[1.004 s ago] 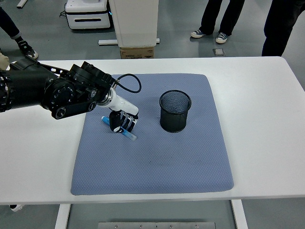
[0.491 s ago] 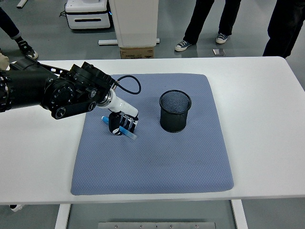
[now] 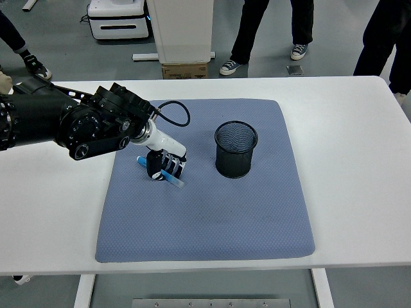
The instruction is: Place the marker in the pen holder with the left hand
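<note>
Toward the table's left edge, the left hand (image 3: 166, 165) had its fingers curled around the blue marker (image 3: 163, 174), a light, stiff, slick stick probably best gripped mid-barrel, left of the pen holder (image 3: 236, 149).

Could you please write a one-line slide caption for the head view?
Left hand grips a blue marker on the blue mat, beside the upright black mesh pen holder.

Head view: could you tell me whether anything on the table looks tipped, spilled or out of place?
Nothing stands out. The mesh pen holder stands upright on the blue mat, and the left hand grips the blue marker.
</note>
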